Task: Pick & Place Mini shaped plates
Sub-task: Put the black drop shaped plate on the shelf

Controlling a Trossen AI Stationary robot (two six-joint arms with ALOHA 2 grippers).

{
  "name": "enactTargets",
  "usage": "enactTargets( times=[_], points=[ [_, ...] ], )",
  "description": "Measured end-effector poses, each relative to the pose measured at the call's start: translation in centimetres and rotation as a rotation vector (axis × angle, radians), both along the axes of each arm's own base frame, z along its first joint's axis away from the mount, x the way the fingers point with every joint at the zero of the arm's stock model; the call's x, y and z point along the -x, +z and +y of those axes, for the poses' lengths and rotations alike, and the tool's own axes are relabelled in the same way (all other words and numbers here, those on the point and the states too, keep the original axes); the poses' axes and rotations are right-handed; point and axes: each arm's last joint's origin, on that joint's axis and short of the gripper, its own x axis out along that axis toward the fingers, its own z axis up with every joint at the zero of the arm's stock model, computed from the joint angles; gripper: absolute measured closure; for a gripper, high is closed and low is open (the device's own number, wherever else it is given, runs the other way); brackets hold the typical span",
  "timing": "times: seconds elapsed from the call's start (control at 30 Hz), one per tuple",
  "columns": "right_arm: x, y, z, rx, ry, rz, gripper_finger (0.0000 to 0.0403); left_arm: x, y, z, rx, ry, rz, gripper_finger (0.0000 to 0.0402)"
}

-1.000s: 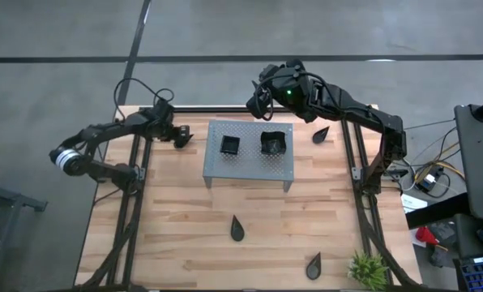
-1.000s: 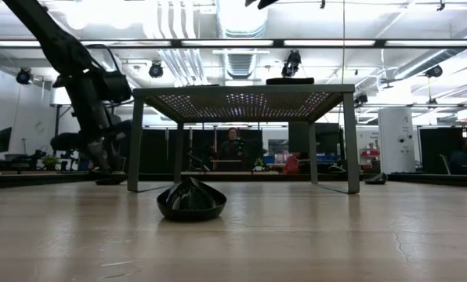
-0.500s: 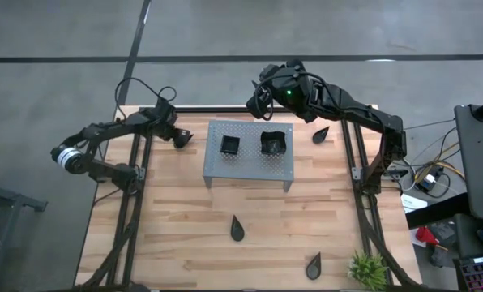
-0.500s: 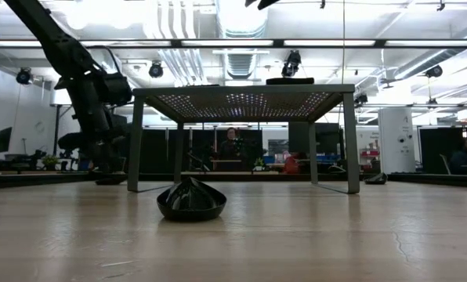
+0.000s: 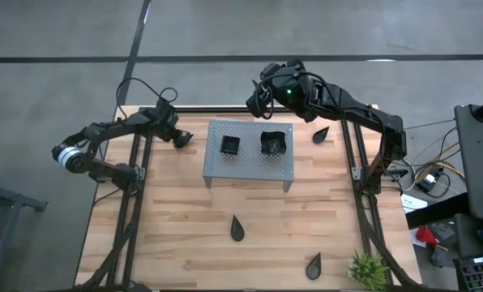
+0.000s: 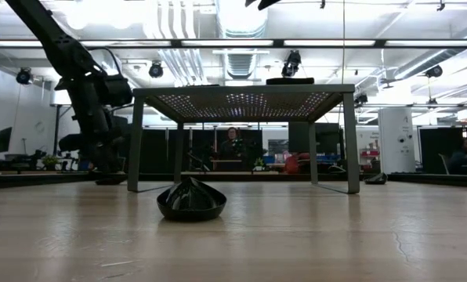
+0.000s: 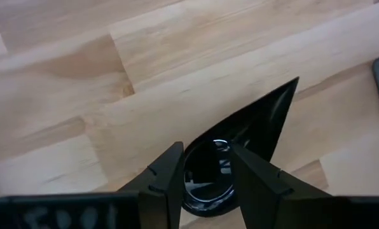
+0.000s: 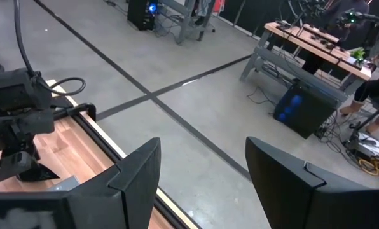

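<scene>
The left gripper (image 7: 205,168) hangs low over a teardrop plate (image 7: 240,152) on the wooden surface (image 5: 185,235), just to the left of the grey metal rack (image 5: 250,166). Its 2 fingers (image 7: 164,178) stand partly apart astride the plate's rounded end; whether they touch the rim cannot be told. On the rack sit 2 square plates (image 5: 230,145), side by side. 3 more teardrop plates lie on the surface: 1 just right of the rack (image 5: 320,135), 1 in front of it (image 5: 237,229), and 1 further forward and to the right (image 5: 314,264), beside a small green plant (image 5: 368,269). The right gripper (image 8: 202,172) waits high behind the rack, fingers partly apart and empty, facing the room.

The plates look stiff, light and glossy, so likely slippery and prone to chipping. The best hold is probably across the raised rim at the rounded end, not the thin pointed tip.
</scene>
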Motion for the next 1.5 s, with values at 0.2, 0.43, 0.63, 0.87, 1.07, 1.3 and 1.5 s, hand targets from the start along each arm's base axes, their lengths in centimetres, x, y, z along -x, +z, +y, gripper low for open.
enactTargets(
  times=[0.2,0.43,0.63,0.87,1.07,1.3,1.5],
  points=[
    [0.0,0.0,0.0,0.000,0.000,-0.001,0.0179,-0.2,-0.3,0.0,0.022,0.033,-0.008,0.0282],
    [0.0,0.0,0.0,0.000,0.000,-0.002,0.0179,-0.8,-0.9,0.0,0.044,0.014,0.006,0.0289],
    [0.0,0.0,0.0,0.001,0.001,-0.001,0.0179,-0.8,-0.9,0.0,0.062,0.053,-0.004,0.0340],
    [0.0,0.0,0.0,0.004,0.003,0.010,0.0179,-0.8,-0.9,-0.1,0.088,0.054,-0.024,0.0399],
    [0.0,0.0,0.0,0.005,0.004,0.013,0.0179,-0.7,-0.4,-0.4,0.101,0.070,-0.058,0.0401],
    [0.0,0.0,0.0,0.005,0.004,0.015,0.0179,-0.4,0.9,-0.8,0.059,0.070,-0.092,0.0401],
    [0.0,-0.1,0.0,0.005,0.004,0.015,0.0179,-0.5,0.8,-0.8,0.068,0.036,-0.099,0.0398]
  ],
)
